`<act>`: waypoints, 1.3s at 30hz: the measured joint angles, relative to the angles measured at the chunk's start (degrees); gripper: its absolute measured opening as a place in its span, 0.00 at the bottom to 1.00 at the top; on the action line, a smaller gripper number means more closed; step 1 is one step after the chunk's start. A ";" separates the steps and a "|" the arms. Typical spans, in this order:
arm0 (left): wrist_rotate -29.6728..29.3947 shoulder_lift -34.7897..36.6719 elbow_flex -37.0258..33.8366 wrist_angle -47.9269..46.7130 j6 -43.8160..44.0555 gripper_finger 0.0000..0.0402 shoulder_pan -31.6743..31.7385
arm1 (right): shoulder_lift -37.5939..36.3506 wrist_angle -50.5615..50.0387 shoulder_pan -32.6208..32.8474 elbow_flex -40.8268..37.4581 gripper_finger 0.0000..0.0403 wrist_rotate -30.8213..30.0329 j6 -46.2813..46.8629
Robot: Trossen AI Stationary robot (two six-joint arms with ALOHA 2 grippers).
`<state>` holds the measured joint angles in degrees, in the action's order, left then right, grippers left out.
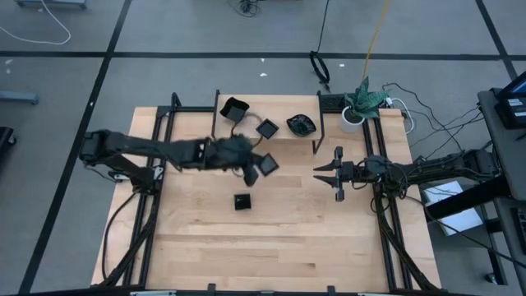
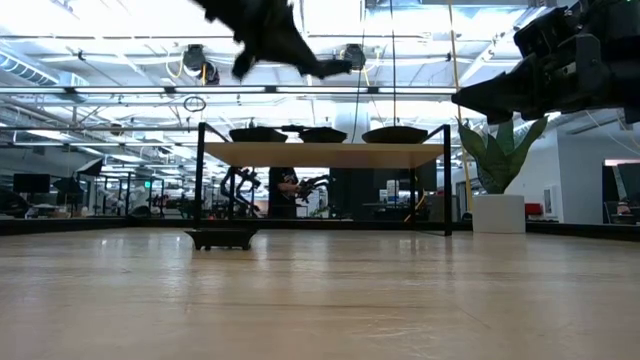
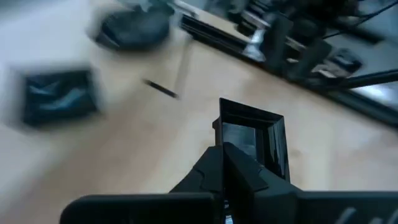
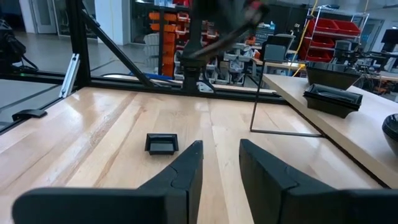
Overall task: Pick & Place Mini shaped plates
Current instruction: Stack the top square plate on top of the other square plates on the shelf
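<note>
My left gripper (image 1: 249, 170) is above the table's middle, shut on a small square black plate (image 1: 267, 164), which also shows in the left wrist view (image 3: 254, 134). Another small square plate (image 1: 242, 201) rests flat on the table, and shows in the right wrist view (image 4: 161, 143). On a raised shelf (image 2: 325, 153) at the far side sit a larger square plate (image 1: 234, 108), a small square plate (image 1: 267, 128) and a roundish wavy plate (image 1: 302, 125). My right gripper (image 1: 322, 172) is open and empty at mid-right, above the table. My left gripper pinches the square plate's rim (image 3: 231, 142) on the side nearest the gripper, between its two shut fingers. The plate sticks out beyond the fingertips, tilted, lifted well clear of the table (image 2: 335, 68).
The shelf stands on thin black wire legs (image 4: 256, 87). A potted plant (image 1: 362, 103) stands at the far right corner. Black frame rails (image 1: 156, 140) run along both table sides. Bare wood lies toward the near edge (image 1: 271, 255).
</note>
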<state>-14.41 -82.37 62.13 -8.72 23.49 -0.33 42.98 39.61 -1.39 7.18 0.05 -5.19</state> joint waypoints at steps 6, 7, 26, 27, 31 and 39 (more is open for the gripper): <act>-3.71 -2.15 16.83 -19.46 -5.77 0.02 6.96 | -0.02 0.28 -0.02 0.00 0.23 0.00 0.00; -3.56 -2.61 18.24 -18.69 -6.20 0.02 8.36 | 0.00 0.22 0.00 0.00 0.23 0.00 0.00; 3.95 -13.14 18.60 -14.68 -5.80 0.01 18.69 | -0.02 0.03 -0.02 0.00 0.23 0.01 0.01; 3.93 -13.13 18.60 -14.60 -5.80 0.01 18.85 | 0.00 0.03 -0.02 0.00 0.23 0.02 0.02; 3.02 -13.03 18.60 -14.85 -5.79 0.03 19.49 | 0.00 0.01 -0.01 0.00 0.23 0.03 0.02; 1.68 -13.03 18.60 -16.45 -6.00 0.04 19.86 | 0.00 -0.01 -0.01 0.00 0.23 0.04 0.02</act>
<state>-12.73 -95.39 80.73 -25.17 17.49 19.53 42.98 39.59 -1.40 7.18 0.10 -5.17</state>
